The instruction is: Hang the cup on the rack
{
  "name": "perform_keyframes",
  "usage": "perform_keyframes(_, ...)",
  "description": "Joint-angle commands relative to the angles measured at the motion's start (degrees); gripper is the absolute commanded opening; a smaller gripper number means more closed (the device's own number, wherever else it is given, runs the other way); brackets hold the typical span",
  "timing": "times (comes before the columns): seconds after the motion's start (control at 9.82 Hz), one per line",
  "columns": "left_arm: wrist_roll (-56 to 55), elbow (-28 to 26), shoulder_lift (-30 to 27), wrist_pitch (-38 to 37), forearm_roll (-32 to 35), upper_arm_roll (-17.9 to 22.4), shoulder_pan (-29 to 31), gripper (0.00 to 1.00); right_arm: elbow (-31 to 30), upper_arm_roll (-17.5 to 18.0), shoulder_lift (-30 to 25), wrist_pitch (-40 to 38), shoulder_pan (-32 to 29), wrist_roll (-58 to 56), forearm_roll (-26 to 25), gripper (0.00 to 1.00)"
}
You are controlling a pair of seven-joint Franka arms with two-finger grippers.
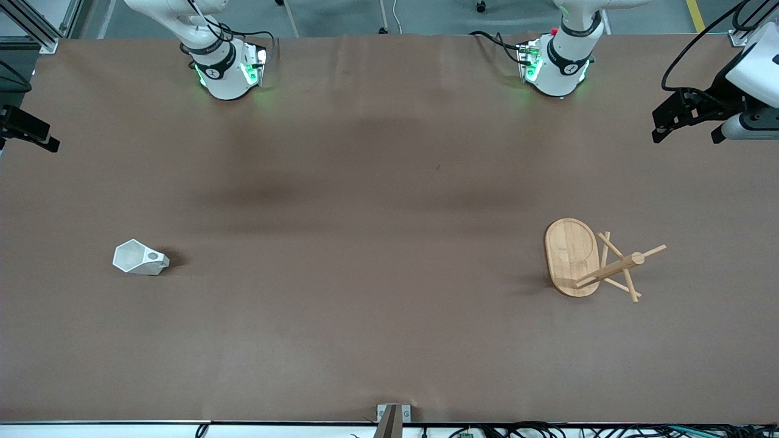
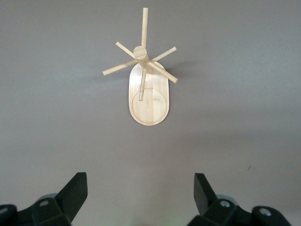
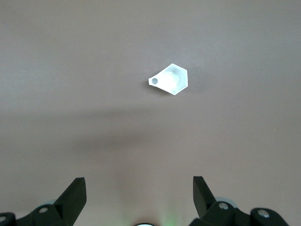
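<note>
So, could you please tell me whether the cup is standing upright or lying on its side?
Standing upright. The cup stands on the table with its open rim facing up, narrow handle pointing toward the middle.

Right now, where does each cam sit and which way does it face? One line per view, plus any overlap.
Front view: high across the table, facing both arm bases; shows cup, rack, left gripper, right gripper.
Left wrist view: on the left arm, looking down at the rack; open fingertips show.
Right wrist view: on the right arm, looking down at the cup; open fingertips show.
Shared: front and left wrist see the rack; front and right wrist the cup.
</note>
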Motion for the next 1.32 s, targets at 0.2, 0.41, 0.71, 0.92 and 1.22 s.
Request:
perform_keyframes(0.2, 0.59, -0.05, 1.12, -0.99, 0.9, -0.28, -0.05, 1.0, -0.38, 0.0, -0.39, 0.13, 0.75, -0.11, 0.49, 1.0)
perform_keyframes(0.41, 0.67, -0.05, 1.12, -0.99, 0.81, -0.19, 0.3, 1.0, -0.47, 0.0, -0.3, 0.13, 0.93, -0.2, 0.49, 1.0)
perform_keyframes(0.71, 0.94, -0.05, 1.12, -0.99, 0.46, -0.1, 0.3, 1.0, -1.78, -0.53, 1.27, 2.57, 0.4, -7.36, 0.49, 0.99)
perform_keyframes(0.92, 0.68, 0.04, 1.12, -0.99, 0.55, -0.1, -0.05, 1.0, -8.08, -2.01, 1.37, 9.41, 0.31, -10.21, 0.49, 0.98)
perform_keyframes(1.22, 0.94, 0.13, 1.12, -0.99, 0.37, -0.19, 0.13, 1.0, -19.24, -3.25, 1.8, 23.01, 0.31, -11.09, 0.49, 1.0)
